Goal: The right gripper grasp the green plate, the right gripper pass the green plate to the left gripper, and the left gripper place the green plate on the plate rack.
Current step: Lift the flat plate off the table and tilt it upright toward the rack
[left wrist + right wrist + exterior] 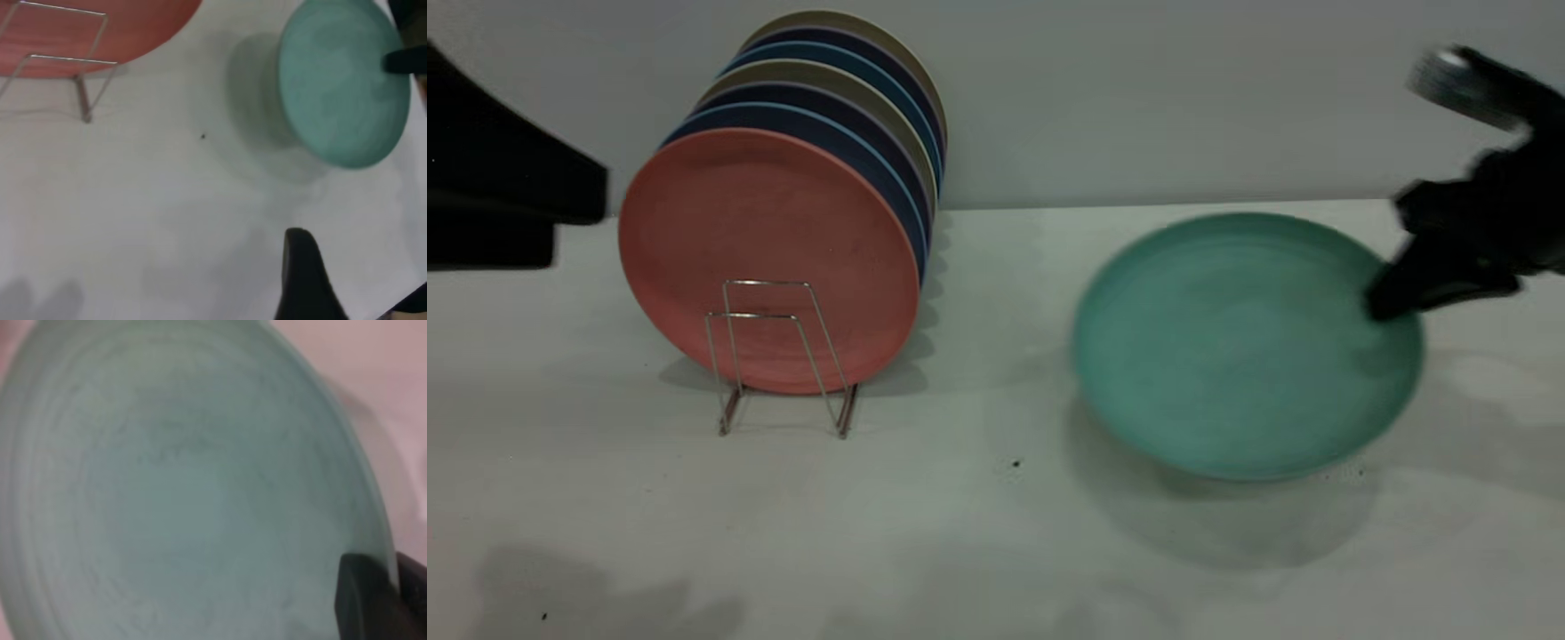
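Observation:
The green plate is held tilted above the table, with its shadow beneath it. My right gripper is shut on the plate's right rim. In the right wrist view the plate fills the frame, and the gripper has one jaw on each side of the rim. My left gripper is open and empty over bare table, well short of the plate. Its arm is at the far left. The plate rack stands left of centre and also shows in the left wrist view.
A salmon-pink plate stands upright at the front of the rack, with several blue and beige plates behind it. Two wire loops of the rack stand in front of the pink plate. A grey wall runs along the back.

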You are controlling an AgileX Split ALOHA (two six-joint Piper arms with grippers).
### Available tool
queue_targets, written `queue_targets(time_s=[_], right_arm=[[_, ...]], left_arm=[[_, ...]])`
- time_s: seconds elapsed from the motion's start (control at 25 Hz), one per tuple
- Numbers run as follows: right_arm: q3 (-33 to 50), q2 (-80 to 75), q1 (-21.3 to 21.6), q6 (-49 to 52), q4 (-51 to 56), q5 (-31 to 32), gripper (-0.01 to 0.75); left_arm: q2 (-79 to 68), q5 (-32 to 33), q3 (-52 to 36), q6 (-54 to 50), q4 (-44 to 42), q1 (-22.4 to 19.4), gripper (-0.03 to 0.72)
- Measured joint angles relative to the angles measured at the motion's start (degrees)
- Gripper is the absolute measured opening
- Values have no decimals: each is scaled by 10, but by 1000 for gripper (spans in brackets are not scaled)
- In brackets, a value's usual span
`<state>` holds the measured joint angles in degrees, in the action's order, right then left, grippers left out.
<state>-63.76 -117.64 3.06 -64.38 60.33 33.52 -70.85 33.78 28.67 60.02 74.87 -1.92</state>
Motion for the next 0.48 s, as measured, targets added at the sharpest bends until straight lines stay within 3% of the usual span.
queue_targets(time_s=[0.2,0.48], right_arm=[[0,18,-65,10,-3,31,13],[0,30,-137,14,27,59,13]], left_arm=[[-70,10,3,65,60,0,466],[-124,8,3,78,69,0,466]])
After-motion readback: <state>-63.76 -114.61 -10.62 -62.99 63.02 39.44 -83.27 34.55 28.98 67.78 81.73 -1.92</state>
